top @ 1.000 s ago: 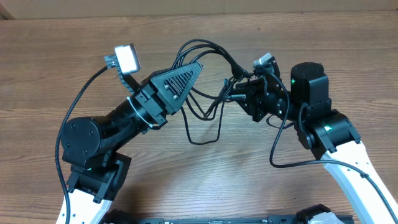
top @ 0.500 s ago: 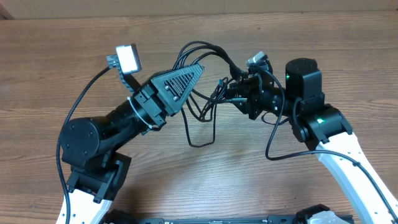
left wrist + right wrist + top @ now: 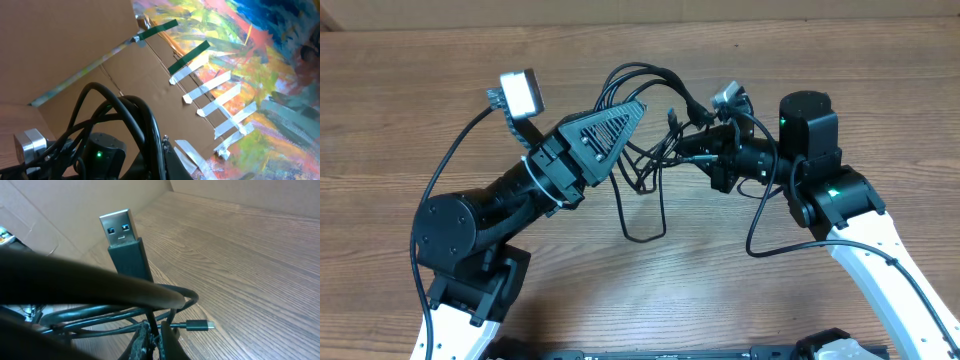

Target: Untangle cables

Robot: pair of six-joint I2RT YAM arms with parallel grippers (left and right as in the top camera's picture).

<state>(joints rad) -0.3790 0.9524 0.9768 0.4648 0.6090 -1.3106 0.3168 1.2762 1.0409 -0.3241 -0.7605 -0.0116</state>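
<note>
Cables (image 3: 645, 170) bunch mid-table, clamped in closed left pincer (image 3: 638, 106) and right pincer (image 3: 683, 141), well apart from table (image 3: 880, 90) edges.

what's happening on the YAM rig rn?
Both arms hold the tangled cables between them over the table. The left gripper is shut on one side of the bundle, the right gripper on the other, with a USB-A plug sticking up beside it. One loop hangs toward the table. Not untangled yet.

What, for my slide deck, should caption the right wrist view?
Right gripper shut on tangled black cables, USB plug sticking up.
</note>
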